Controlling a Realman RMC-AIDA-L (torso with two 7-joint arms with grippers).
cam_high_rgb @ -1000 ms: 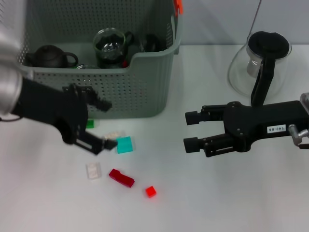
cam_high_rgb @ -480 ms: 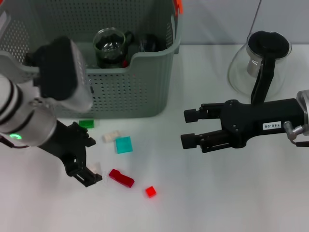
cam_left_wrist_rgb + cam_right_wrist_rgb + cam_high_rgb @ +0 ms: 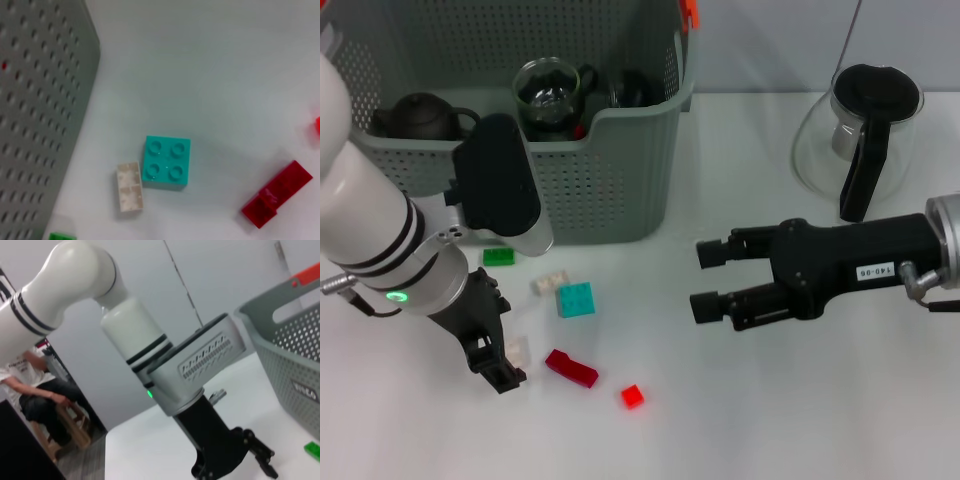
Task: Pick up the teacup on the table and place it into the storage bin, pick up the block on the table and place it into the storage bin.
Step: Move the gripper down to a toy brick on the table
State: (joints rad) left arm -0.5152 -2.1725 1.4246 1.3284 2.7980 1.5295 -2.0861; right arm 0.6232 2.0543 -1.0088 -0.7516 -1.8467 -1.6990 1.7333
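The head view is taking in the whole white counter (image 3: 740, 420), while the left wrist view is showing only a close patch of it: a turquoise four-stud plastic block (image 3: 166, 161) lying touching a small cream-white block (image 3: 130, 187), a dark red long block (image 3: 276, 194) off to one side, and the perforated wall of the large grey-green plastic storage bin (image 3: 35, 115).

The right wrist view is looking across at the left arm and is alone in showing the room: a pale wall, a dark floor and a seated person (image 3: 42, 390) in a white shirt.

The left tool (image 3: 498, 362) is pointing down at the counter, its black fingers spread apart around a translucent white block (image 3: 516, 350) without clearly gripping it. The dark red block (image 3: 571, 368) is lying just beside that tool, the turquoise block (image 3: 576, 299) a little farther off toward the bin, and a small bright red cube (image 3: 632, 396) beyond the dark red one. A green flat block (image 3: 499, 257) is sitting near the bin wall.

The storage bin (image 3: 620, 180) is standing behind the left tool, holding a dark brown teapot (image 3: 420, 117) and a clear glass teacup (image 3: 548, 97).

The right tool (image 3: 705, 280) is hovering well apart, fingers parted and empty, with a glass carafe with a black lid and handle (image 3: 865, 130) behind it.
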